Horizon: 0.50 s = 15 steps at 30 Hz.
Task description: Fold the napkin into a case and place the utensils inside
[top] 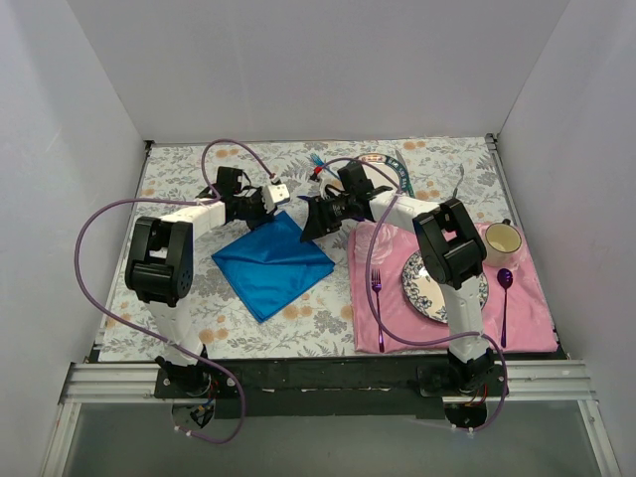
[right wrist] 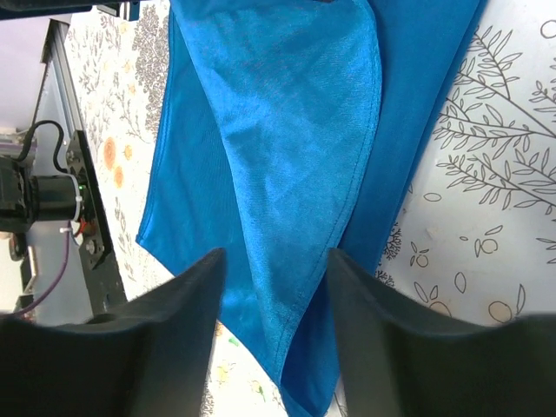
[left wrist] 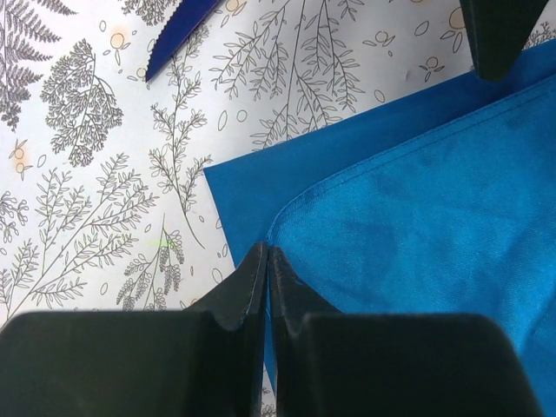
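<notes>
The bright blue napkin (top: 273,266) lies folded on the floral tablecloth, between the two arms. My left gripper (top: 283,207) is at its far corner and is shut on the edge of the top layer (left wrist: 268,252). That layer (left wrist: 417,217) rises to the jaw tips over the flat lower layer. My right gripper (top: 304,227) is open just to the right, its fingers (right wrist: 208,287) straddling a raised fold of napkin (right wrist: 269,130) without pinching it. A dark serrated knife tip (left wrist: 178,30) lies beyond the napkin. A light-blue fork (top: 318,159) lies at the back.
A pink placemat (top: 537,308) at the right carries a patterned plate (top: 427,288), a cup (top: 502,238), a magenta fork (top: 377,298) and a purple spoon (top: 505,288). A teal knife (top: 400,169) lies at the back. White walls enclose three sides.
</notes>
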Tool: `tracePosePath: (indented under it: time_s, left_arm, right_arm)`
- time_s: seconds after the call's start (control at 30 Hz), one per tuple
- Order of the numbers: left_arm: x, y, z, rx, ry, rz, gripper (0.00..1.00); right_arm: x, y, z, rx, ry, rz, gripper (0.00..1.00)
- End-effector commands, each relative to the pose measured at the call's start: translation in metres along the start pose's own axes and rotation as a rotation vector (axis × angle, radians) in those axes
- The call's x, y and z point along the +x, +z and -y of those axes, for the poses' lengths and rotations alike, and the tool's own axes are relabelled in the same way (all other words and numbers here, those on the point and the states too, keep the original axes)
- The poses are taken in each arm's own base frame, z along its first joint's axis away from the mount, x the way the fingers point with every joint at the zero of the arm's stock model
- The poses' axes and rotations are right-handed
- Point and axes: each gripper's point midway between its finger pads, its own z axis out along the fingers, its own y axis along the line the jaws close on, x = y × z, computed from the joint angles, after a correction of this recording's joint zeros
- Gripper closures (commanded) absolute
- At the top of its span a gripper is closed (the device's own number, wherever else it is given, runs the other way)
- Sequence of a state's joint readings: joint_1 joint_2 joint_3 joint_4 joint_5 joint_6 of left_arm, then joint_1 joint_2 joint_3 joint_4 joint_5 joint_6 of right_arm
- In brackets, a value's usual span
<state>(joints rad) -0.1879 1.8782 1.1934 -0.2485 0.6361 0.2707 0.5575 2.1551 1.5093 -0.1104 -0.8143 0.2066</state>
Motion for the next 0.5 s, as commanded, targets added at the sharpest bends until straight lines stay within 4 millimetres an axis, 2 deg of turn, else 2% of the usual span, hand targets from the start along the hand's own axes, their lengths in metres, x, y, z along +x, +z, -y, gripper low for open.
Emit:
tracePosePath:
  time_s: [0.0, 0.07, 0.37, 0.47]
  left_arm:
    - [-0.026, 0.0, -0.011, -0.014, 0.051, 0.062, 1.0]
    - [-0.026, 0.002, -0.009, -0.01, 0.055, 0.064, 1.0]
    - [-0.028, 0.007, -0.009, -0.015, 0.066, 0.066, 1.0]
    - [-0.026, 0.009, -0.009, -0.015, 0.064, 0.059, 1.0]
  right_arm:
    - [-0.001, 0.001, -0.002, -0.017, -0.011, -0.006, 0.46]
    - [0.002, 0.0, -0.002, -0.016, -0.006, -0.012, 0.51]
    - [0.011, -0.002, 0.0, 0.002, -0.005, -0.024, 0.55]
    - [0.007, -0.005, -0.003, 0.005, -0.012, -0.015, 0.55]
